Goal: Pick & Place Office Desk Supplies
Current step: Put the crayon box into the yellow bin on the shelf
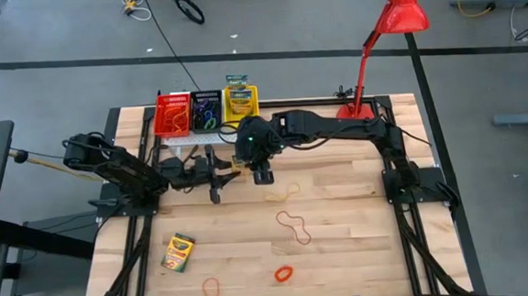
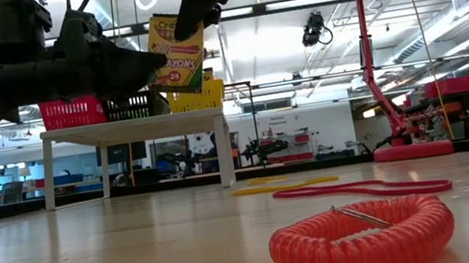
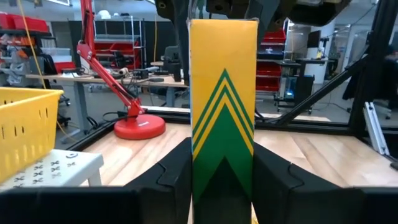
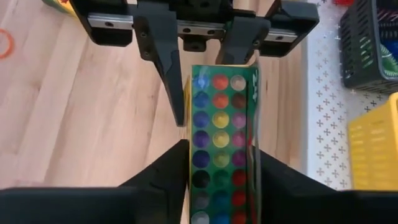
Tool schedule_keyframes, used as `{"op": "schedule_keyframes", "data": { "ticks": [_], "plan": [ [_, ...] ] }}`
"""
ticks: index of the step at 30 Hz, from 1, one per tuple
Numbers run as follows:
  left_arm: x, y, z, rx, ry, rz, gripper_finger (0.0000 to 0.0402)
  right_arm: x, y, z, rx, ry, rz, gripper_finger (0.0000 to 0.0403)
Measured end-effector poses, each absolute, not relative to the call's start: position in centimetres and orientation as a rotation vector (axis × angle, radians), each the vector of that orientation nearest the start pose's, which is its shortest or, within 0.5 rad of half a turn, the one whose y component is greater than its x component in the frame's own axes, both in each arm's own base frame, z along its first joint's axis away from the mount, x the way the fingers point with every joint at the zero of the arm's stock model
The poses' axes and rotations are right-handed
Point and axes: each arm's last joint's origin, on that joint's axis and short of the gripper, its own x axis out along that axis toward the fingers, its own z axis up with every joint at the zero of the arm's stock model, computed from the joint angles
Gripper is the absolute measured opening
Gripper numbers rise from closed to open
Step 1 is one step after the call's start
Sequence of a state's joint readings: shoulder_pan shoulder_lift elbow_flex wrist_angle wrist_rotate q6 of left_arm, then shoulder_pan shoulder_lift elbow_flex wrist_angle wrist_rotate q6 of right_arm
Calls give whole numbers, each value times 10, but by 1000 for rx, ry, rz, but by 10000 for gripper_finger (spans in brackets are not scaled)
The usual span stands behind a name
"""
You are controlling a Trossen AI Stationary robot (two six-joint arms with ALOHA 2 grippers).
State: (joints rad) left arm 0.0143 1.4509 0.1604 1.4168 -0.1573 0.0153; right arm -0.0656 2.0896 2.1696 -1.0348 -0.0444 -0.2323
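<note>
Midair, left claw [image 3: 222, 186] grips crayon box [image 3: 222, 106]; right claw [image 4: 221, 168] straddles it, grip unclear.

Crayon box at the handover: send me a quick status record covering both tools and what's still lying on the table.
held item: crayon box, raised off the table near the baskets
left tool: shut on the crayon box
right tool: at the same box, reaching in from above
baskets: red basket, black basket, yellow basket
on table: second crayon box, long rubber band, orange coil loop
</note>
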Motion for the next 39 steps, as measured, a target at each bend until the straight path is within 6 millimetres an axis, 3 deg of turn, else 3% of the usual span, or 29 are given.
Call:
{"op": "schedule_keyframes", "data": {
  "ticks": [4,9,12,16,20,25,39],
  "plan": [
    [209,6,160,-21,-134,169,161,442,-31,342,-180,940,81,112],
    [201,7,162,-2,-152,248,224,430,-39,384,-247,868,25,116],
    [191,8,163,-3,-163,288,262,422,-53,397,-307,824,-34,119],
    [182,8,161,-1,-159,291,289,417,-88,400,-333,810,-108,113],
    [180,8,157,-15,-130,287,288,419,-121,395,-376,795,-156,115],
    [181,8,155,-26,-107,278,273,421,-145,382,-386,834,-140,116],
    [181,8,154,-30,-104,267,260,442,-162,342,-466,931,-123,117]
  ]
}}
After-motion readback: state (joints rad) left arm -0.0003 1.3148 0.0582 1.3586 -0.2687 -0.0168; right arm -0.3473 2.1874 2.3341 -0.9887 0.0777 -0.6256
